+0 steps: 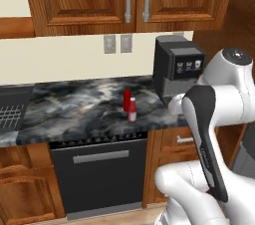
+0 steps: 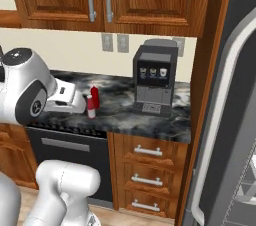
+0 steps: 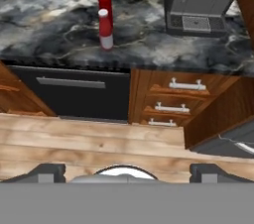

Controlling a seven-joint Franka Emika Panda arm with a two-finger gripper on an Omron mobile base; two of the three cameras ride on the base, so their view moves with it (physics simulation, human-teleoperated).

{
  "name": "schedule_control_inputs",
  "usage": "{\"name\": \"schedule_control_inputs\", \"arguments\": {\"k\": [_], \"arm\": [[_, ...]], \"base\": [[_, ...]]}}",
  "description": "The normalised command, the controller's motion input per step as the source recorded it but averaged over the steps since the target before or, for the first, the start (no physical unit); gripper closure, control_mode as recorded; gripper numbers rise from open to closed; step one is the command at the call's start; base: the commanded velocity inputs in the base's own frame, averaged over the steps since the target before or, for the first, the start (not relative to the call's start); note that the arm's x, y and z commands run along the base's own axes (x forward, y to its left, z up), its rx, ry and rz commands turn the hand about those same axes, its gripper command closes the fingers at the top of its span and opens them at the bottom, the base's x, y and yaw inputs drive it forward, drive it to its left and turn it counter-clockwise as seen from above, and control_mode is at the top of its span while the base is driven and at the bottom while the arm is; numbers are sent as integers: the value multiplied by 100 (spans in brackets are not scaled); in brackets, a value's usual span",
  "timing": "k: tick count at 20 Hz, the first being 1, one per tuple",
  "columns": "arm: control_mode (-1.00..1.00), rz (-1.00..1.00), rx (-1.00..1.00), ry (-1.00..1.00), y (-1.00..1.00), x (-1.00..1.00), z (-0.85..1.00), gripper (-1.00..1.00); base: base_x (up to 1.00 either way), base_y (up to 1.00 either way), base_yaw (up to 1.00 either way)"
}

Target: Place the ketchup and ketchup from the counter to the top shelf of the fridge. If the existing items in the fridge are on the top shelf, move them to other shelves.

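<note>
The gripper (image 3: 127, 171) hangs with its jaws spread wide and nothing between them, above the wooden floor (image 3: 89, 141) in front of the cabinets. Ahead of it and a little to its left, two ketchup bottles stand upright on the counter (image 3: 44, 25): the shorter ketchup bottle (image 3: 105, 29) with the pale cap stands nearer the claw, touching or just in front of the taller ketchup bottle (image 3: 104, 1). Ahead to its right stands a coffee machine (image 3: 203, 2). Below the bottles is a dishwasher (image 3: 74, 94), with drawers (image 3: 173, 101) beside it. In the right base view, the fridge (image 2: 235, 120) door stands at the far right.
</note>
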Motion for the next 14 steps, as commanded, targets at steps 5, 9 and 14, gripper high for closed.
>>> {"name": "schedule_control_inputs", "arguments": {"k": [5, 9, 14], "arm": [[-100, -1, 0, -4, 18, 71, -81, -100], [-100, -1, 1, -6, 19, 99, -79, -100], [-100, -3, 0, -6, 29, 98, -59, -100]], "base": [[0, 0, 0], [0, 0, 0], [0, 0, 0]]}}
